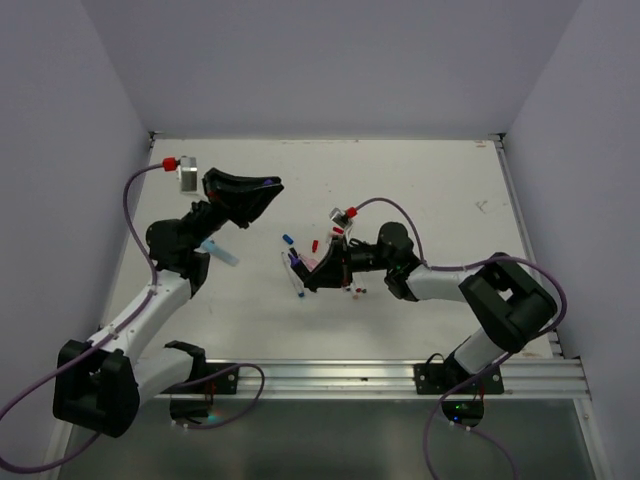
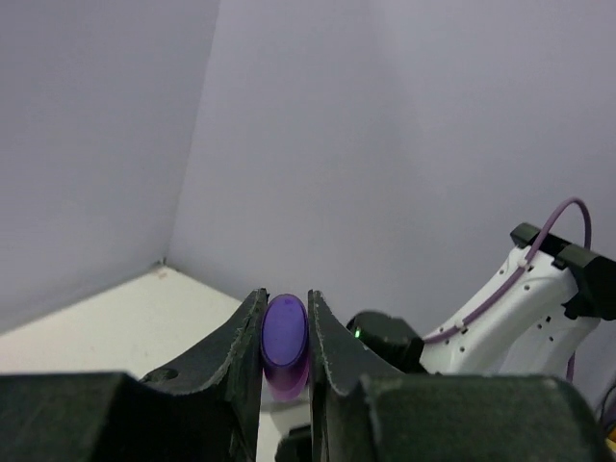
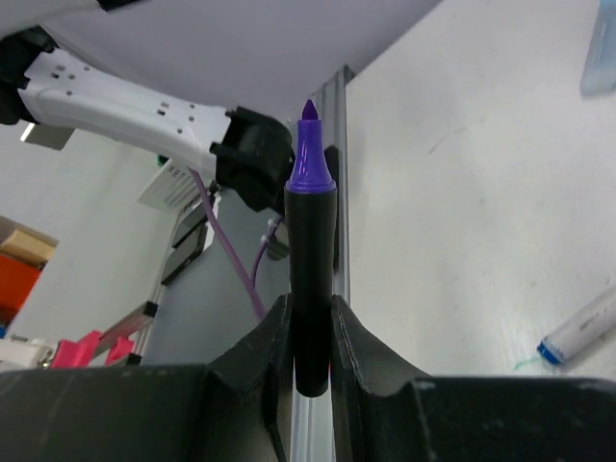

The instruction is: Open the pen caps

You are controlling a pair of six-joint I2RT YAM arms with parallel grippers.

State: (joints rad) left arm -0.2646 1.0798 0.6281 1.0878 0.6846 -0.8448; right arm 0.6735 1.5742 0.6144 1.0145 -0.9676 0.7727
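A purple pen cap [image 2: 285, 337] sits squeezed between my left gripper's fingers [image 2: 285, 322], held up in the air off the table. From above, the left gripper [image 1: 266, 188] hovers at the back left, apart from the right one. My right gripper [image 3: 311, 322] is shut on a black marker barrel [image 3: 311, 260] whose bare purple tip [image 3: 309, 154] points out past the fingers. In the top view the right gripper [image 1: 305, 272] is low over the table's middle. Other pens with a blue cap [image 1: 288, 240] and a red cap [image 1: 314, 245] lie beside it.
A light blue piece [image 1: 221, 251] lies near the left arm. Small red bits [image 1: 352, 291] lie just in front of the right gripper. A white pen with a blue end [image 3: 577, 332] lies on the table. A metal rail [image 1: 400, 375] runs along the near edge, and walls close three sides.
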